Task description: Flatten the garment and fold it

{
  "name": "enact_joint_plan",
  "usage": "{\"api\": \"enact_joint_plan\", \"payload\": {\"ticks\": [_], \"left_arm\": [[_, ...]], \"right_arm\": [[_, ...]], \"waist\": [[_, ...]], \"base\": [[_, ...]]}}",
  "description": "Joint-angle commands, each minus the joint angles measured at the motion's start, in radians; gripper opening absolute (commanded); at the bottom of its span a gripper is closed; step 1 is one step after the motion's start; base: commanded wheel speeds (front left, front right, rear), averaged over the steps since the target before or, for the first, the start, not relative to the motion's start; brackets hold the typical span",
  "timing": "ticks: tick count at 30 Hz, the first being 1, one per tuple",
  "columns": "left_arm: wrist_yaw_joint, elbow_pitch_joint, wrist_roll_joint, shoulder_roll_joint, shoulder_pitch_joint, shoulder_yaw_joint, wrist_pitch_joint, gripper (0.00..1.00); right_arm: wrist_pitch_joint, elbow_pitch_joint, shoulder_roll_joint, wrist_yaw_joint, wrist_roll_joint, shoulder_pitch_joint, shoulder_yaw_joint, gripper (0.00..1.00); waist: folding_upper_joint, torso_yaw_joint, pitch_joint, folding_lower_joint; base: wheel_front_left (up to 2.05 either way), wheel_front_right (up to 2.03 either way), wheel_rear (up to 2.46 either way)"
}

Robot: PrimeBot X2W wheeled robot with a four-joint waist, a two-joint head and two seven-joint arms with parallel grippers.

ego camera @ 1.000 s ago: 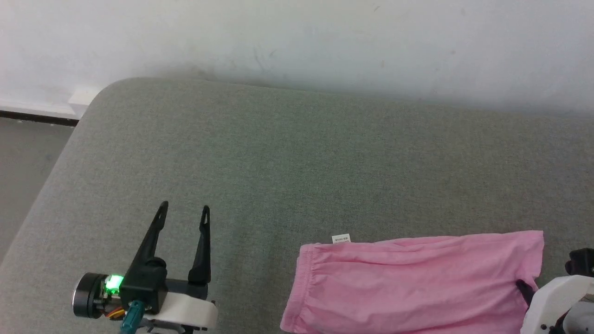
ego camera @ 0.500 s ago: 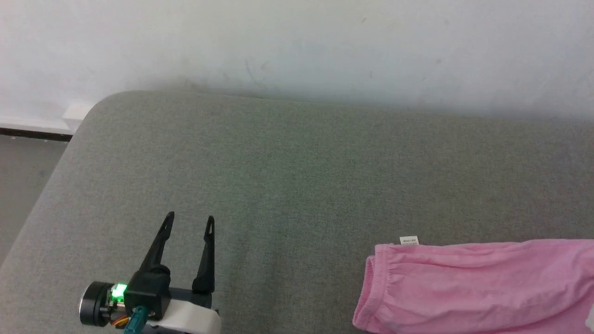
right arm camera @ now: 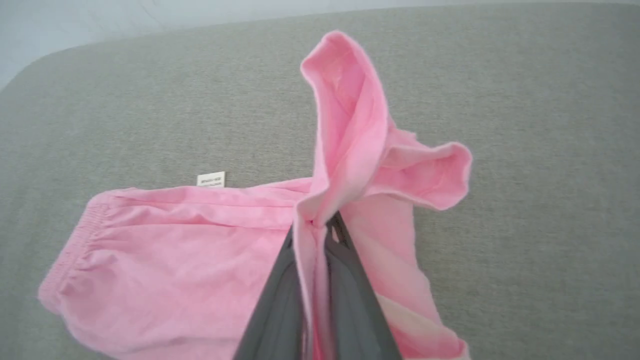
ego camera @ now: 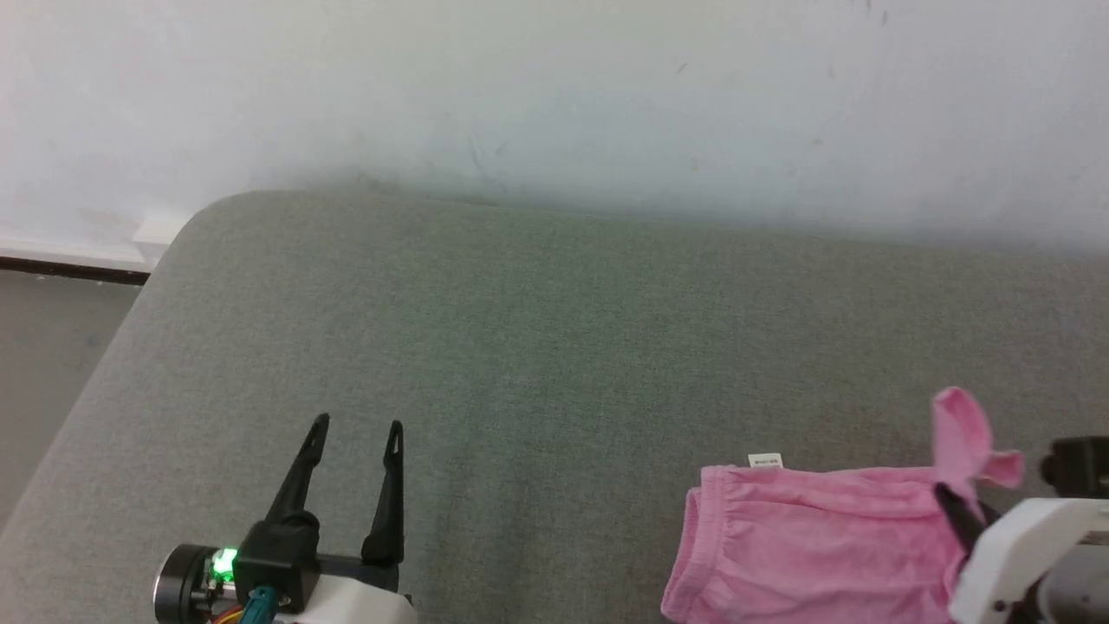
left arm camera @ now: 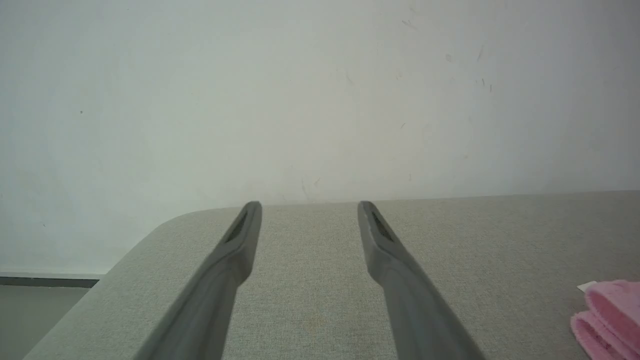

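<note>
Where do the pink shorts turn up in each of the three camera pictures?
Head view: pink shorts at the lower right, one leg end pinched in the right claw.
Left wrist view: their bunched end in the lower right corner.
Right wrist view: across the middle, one leg raised in the shut claw.
Shared landmark: the small white label at the shorts' edge.
</note>
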Motion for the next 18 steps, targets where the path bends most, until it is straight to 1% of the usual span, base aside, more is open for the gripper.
{"api": "enact_joint_plan", "payload": {"ticks": [1,4,5,8,10,13,18], "left_arm": [[-0.006,-0.003,0.011,-0.007,0.013,0.004,-0.005,1.00],[-0.010,-0.005,0.013,-0.012,0.015,0.009,-0.005,1.00],[-0.010,-0.005,0.013,-0.012,0.015,0.009,-0.005,1.00],[-0.015,-0.003,0.016,-0.015,0.016,0.012,-0.005,1.00],[-0.018,0.000,0.017,-0.018,0.016,0.014,-0.005,1.00],[-0.024,0.004,0.020,-0.023,0.013,0.014,-0.005,1.00],[-0.032,0.010,0.024,-0.029,0.004,0.017,-0.005,1.00]], "right_arm": [[0.016,-0.044,0.021,-0.001,0.018,0.013,0.037,0.00],[0.043,-0.100,0.049,-0.001,0.033,0.020,0.110,0.00],[0.043,-0.100,0.049,-0.001,0.033,0.020,0.110,0.00],[0.053,-0.125,0.078,-0.001,0.052,0.014,0.175,0.00],[0.053,-0.120,0.095,-0.001,0.067,0.008,0.209,0.00],[0.035,-0.083,0.106,-0.001,0.064,-0.004,0.255,0.00],[-0.034,0.040,0.111,-0.001,0.064,-0.037,0.305,0.00]], "waist": [[0.0000,0.009,-0.001,0.0000],[0.0000,0.019,0.001,0.0000],[0.0000,0.019,0.001,0.0000],[0.0000,0.031,0.002,0.0000],[0.0000,0.038,0.003,0.0000],[0.0000,0.052,0.005,0.0000],[0.0000,0.070,0.015,0.0000]], "base": [[0.00,0.00,0.00],[0.00,0.00,0.00],[0.00,0.00,0.00],[0.00,0.00,0.00],[0.00,0.00,0.00],[0.00,0.00,0.00],[0.00,0.00,0.00]]}}
